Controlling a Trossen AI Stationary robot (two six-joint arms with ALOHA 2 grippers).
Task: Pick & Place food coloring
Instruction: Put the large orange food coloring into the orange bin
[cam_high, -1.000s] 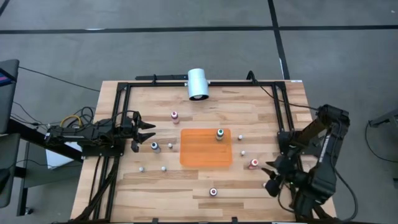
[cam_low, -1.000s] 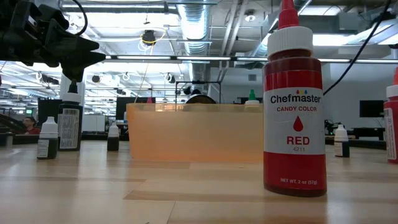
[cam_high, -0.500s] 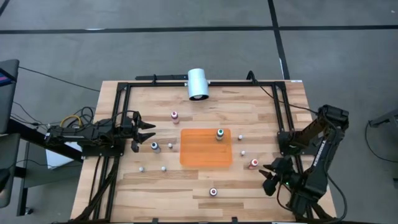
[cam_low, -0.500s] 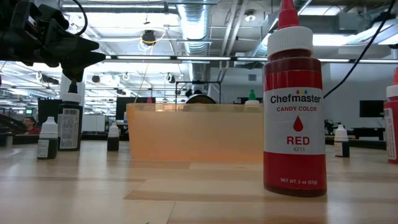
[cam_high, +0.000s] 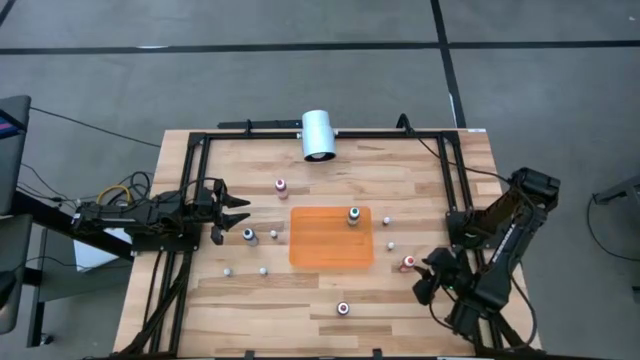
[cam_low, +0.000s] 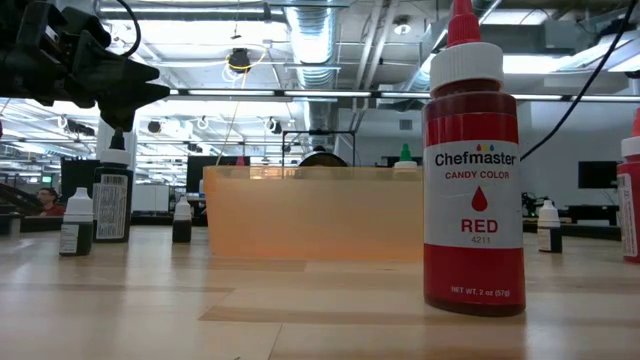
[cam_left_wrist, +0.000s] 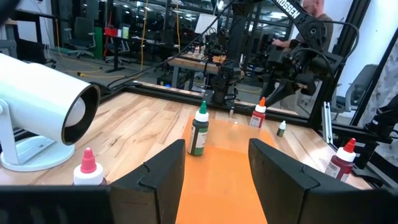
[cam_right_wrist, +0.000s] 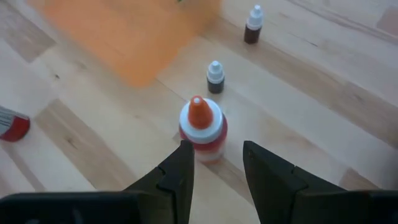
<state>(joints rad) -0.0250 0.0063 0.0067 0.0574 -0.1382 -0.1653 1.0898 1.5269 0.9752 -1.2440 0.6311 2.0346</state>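
Observation:
The food coloring bottles stand upright on the wooden table: an orange-topped one (cam_high: 408, 263) (cam_right_wrist: 202, 127), a green-topped one (cam_high: 353, 215) in the orange bin (cam_high: 325, 245), a pink-topped one (cam_high: 281, 186), a dark one (cam_high: 248, 236) and a red one (cam_high: 343, 309) (cam_low: 472, 170). My right gripper (cam_high: 425, 280) (cam_right_wrist: 216, 165) is open and slants down just short of the orange-topped bottle, touching nothing. My left gripper (cam_high: 238, 210) (cam_left_wrist: 217, 171) waits open and level at the table's left side, above the dark bottle.
A large white cylinder (cam_high: 318, 135) lies at the far edge. Tiny dropper bottles (cam_high: 386, 220) (cam_high: 391, 245) stand to the right of the bin, others (cam_high: 263, 270) to its left. A black frame (cam_high: 446, 170) borders the work area.
My right gripper has come down and moved a little toward the table's left, closing on the orange-topped bottle and tipping further downward. Its fingers keep the same gap. No bottle has moved.

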